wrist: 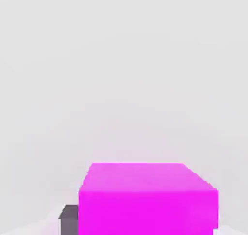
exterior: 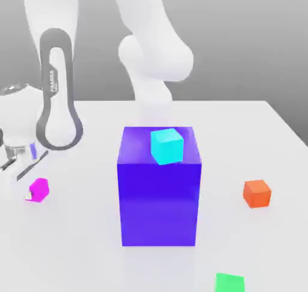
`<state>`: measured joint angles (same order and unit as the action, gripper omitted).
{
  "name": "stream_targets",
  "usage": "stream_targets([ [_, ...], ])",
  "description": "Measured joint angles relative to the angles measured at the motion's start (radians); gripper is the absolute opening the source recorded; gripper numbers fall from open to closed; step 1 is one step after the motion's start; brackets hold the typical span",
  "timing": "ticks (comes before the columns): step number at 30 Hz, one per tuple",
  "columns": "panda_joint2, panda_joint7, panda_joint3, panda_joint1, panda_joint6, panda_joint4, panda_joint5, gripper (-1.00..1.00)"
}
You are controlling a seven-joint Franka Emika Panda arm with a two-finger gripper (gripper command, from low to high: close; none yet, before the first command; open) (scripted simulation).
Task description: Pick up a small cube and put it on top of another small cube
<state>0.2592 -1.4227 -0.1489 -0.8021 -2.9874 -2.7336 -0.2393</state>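
Hand view, magenta cube (wrist: pixel 147 205) gripped in the claw (wrist: pixel 147 224)

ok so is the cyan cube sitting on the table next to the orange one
No, the cyan cube rests on top of the big blue-purple block, while the orange cube is on the table.

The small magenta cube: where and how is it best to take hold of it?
The small magenta plain cube is probably best gripped by two opposite upright sides, coming from above: its flat faces are parallel and it sits squarely on the pale table.
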Motion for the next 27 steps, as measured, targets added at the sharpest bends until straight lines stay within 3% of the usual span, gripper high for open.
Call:
stream_targets([
  [5,-0.159,-0.115,-0.064,0.054,0.132,-0.024,0.165,-1.00],
  [19,-0.050,-0.017,0.350,0.481,0.365,0.300,0.338,-1.00],
  [23,-0.023,0.007,0.445,0.583,0.406,0.368,0.372,-1.00],
  [26,0.092,-0.010,0.465,0.688,0.373,0.444,0.453,-1.00],
  [27,0.134,-0.023,0.455,0.713,0.347,0.458,0.481,1.00],
])
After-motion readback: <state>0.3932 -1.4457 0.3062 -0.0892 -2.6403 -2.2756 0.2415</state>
